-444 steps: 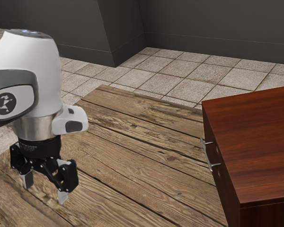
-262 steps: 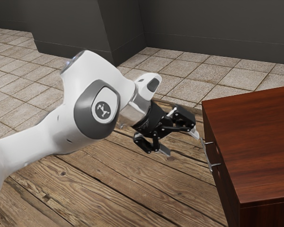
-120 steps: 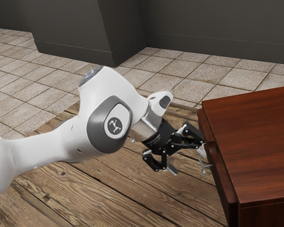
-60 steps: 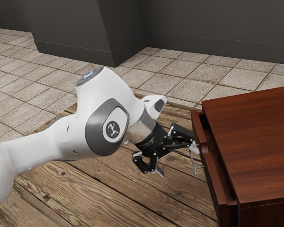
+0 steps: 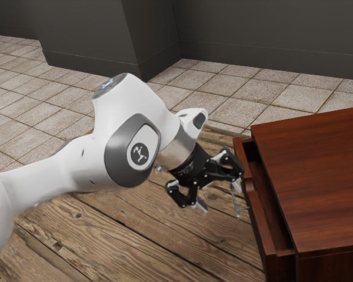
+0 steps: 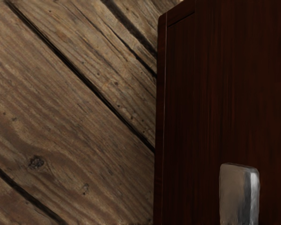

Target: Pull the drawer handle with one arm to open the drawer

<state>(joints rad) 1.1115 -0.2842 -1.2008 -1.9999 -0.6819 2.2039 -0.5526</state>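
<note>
Fingers (image 5: pixel 200 205) of the gripper (image 5: pixel 219 196) are spread apart. The far one is hooked against the silver handle (image 5: pixel 241 202). The drawer (image 5: pixel 251 189) juts out of the cabinet (image 5: pixel 312 176) toward the arm, its inside shadowed.

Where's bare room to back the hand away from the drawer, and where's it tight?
Free: the table planks in the foreground, bordered by the arm and the cabinet; the cabinet's top is bare too. Tight: the gap between the gripper, the handle and the pulled-out drawer front.
</note>
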